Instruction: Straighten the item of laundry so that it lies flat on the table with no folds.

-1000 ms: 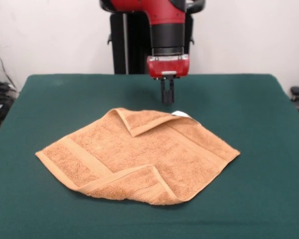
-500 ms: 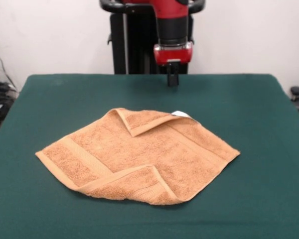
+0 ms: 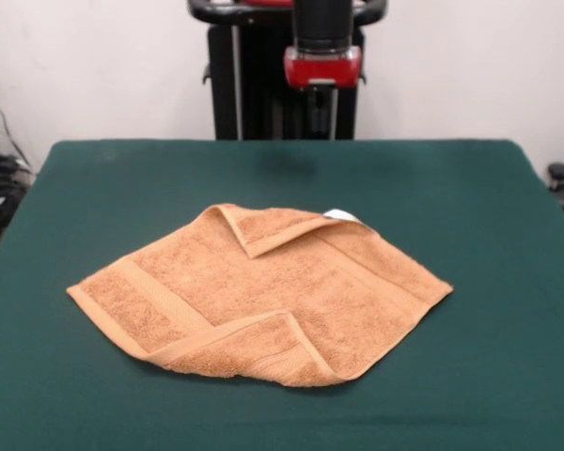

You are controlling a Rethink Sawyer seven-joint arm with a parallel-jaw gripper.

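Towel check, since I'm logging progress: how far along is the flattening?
Done: most of the towel lies spread on the table. In hand: nothing; the gripper hangs above, clear of it. Left: the far corner and the near corner are folded over.

The gripper [image 3: 321, 111] is hanging high over the far edge of the table [image 3: 508, 235], holding nothing; its dark fingers are blending into the black pedestal [image 3: 254, 85] behind them, so whether they are apart or together cannot be made out. Below the gripper and well apart from it, the orange-tan towel [image 3: 263, 291] is lying on the green top. The towel corner closest beneath the gripper is lying folded over onto the cloth, with a small white tag [image 3: 342, 216] peeking out just beside that fold. The corner farthest from the gripper is also lying turned over onto the towel.
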